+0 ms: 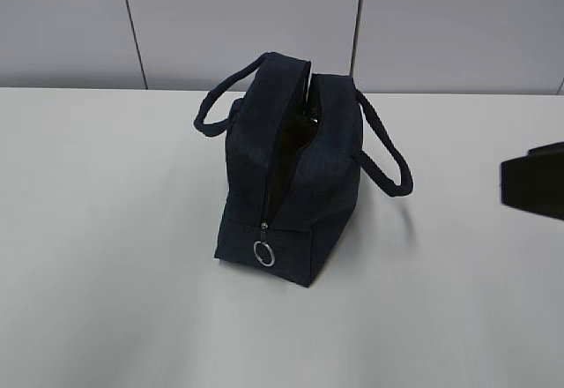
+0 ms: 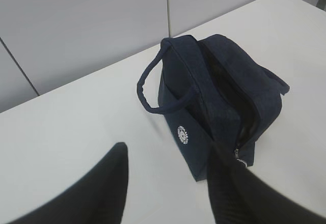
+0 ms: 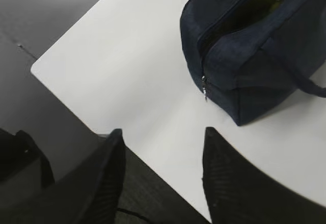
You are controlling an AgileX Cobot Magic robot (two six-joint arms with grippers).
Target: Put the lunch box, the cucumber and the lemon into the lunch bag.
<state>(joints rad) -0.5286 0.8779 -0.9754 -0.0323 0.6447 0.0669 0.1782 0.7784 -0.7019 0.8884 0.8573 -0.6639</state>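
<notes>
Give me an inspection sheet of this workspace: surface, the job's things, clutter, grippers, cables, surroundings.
Surface: white table, bare around the bag.
Lunch bag: stands upright mid-table, zipper open along the top, ring pull hanging at the near end, handles drooping to each side, white logo on one side.
Lunch box, cucumber, lemon: none seen on the table; the bag's inside is too dark to tell.
Clutter: nothing seen.
Left gripper: open, empty, clear of the bag.
Right gripper: open, empty, over the table's edge.
Cables: one thin dark line on the floor in the right wrist view, too unclear to name.
Surroundings: grey panelled wall behind the table.
</notes>
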